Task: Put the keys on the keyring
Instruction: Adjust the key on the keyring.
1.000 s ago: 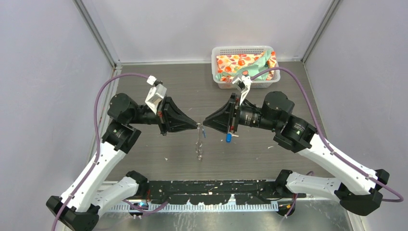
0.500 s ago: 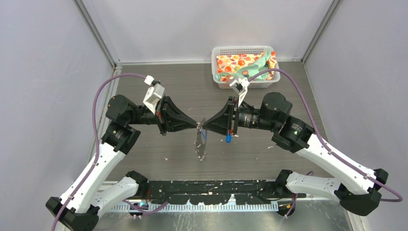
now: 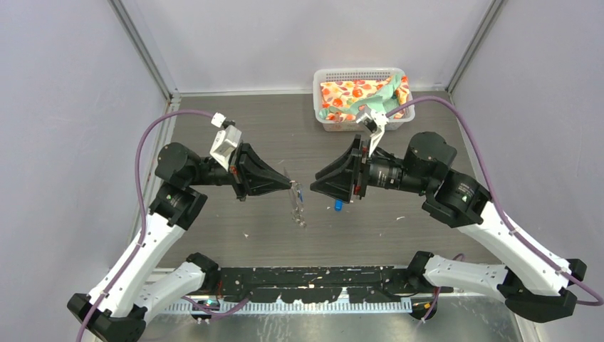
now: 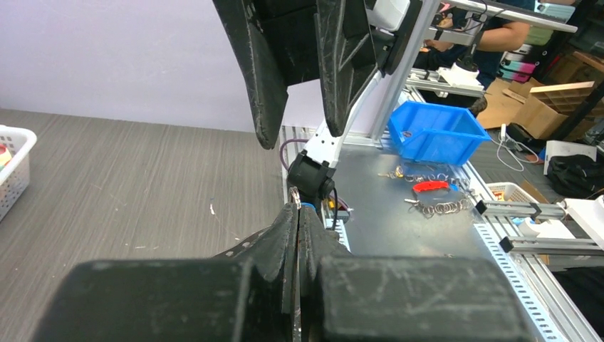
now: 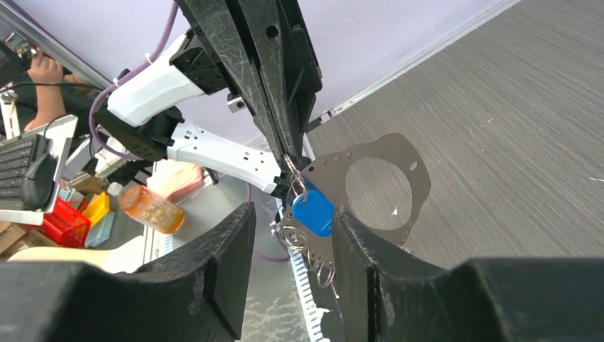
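The two arms meet nose to nose over the middle of the grey table (image 3: pixel 235 128), with bare tabletop behind them and to the left, and the enclosure walls (image 3: pixel 71 107) well off on either side. A narrow gap separates the tips.

The left gripper (image 3: pixel 290 187) is pinched fully closed on the thin silver wire of the keyring (image 5: pixel 288 171). This hangs off its tip above the table, between the two arms. From the right wrist, one blue-headed key (image 5: pixel 313 212) dangles on it, beside a flat grey plate (image 5: pixel 399 171) with a round hole. Smaller loops hang below, and which belong to the ring itself is hard to sort out. From above, the whole bunch shows only as a thin sliver.

The right gripper (image 3: pixel 315 178) has its fingers (image 5: pixel 221 263) spread apart and holds nothing. A second key (image 3: pixel 337 206) lies on the table just beneath its head, partly hidden. A white basket (image 3: pixel 356 71) of patterned cloth (image 3: pixel 349 92) sits at the far edge, behind the right arm.
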Robot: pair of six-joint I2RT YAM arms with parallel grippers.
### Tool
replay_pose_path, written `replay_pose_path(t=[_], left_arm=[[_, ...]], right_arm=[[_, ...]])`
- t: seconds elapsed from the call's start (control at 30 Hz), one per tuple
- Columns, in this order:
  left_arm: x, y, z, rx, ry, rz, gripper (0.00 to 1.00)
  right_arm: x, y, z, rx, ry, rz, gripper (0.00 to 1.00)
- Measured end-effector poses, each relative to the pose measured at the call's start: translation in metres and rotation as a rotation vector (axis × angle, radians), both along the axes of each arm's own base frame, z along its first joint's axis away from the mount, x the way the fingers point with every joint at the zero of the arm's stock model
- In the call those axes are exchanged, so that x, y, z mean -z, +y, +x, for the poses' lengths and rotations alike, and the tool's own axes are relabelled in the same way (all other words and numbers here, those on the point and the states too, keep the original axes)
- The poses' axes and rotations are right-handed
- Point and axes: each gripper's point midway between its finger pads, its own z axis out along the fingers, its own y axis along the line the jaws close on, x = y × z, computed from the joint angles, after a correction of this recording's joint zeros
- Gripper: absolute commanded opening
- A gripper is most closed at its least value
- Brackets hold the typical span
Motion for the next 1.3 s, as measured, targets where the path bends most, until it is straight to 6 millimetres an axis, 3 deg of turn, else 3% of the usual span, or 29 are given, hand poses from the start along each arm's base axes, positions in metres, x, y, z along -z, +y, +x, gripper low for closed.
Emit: replay_pose_path(t=[0.13, 0.4, 0.5, 0.6, 0.7, 0.83, 1.03, 1.3], left_arm=[[0.000, 0.000, 0.001, -0.008, -0.001, -0.004, 0.00], [-0.001, 0.000, 0.004, -0.022, -0.007, -0.009, 0.00], [-0.001, -0.001, 0.005, -0.027, -0.018, -0.010, 0.00], [-0.001, -0.001, 0.006, -0.032, -0.021, -0.012, 0.00], [-0.001, -0.001, 0.007, -0.036, -0.023, -0.013, 0.00], [-0.001, -0.001, 0.007, -0.037, -0.025, -0.012, 0.00], [-0.001, -0.001, 0.008, -0.046, -0.036, -0.014, 0.00], [-0.001, 0.000, 0.008, -0.046, -0.035, -0.013, 0.00]], right_arm=[[0.007, 0.004, 0.000, -0.007, 0.020, 0.029, 0.49], [0.050, 0.027, 0.008, -0.029, 0.144, 0.007, 0.50], [0.048, 0.029, 0.008, -0.037, 0.150, 0.024, 0.47], [0.038, 0.030, 0.007, -0.051, 0.136, 0.061, 0.35], [0.033, 0.032, 0.006, -0.057, 0.133, 0.079, 0.30], [0.037, 0.033, 0.007, -0.056, 0.146, 0.080, 0.25], [0.037, 0.032, 0.007, -0.056, 0.149, 0.079, 0.07], [0.043, 0.029, 0.005, -0.051, 0.168, 0.054, 0.06]])
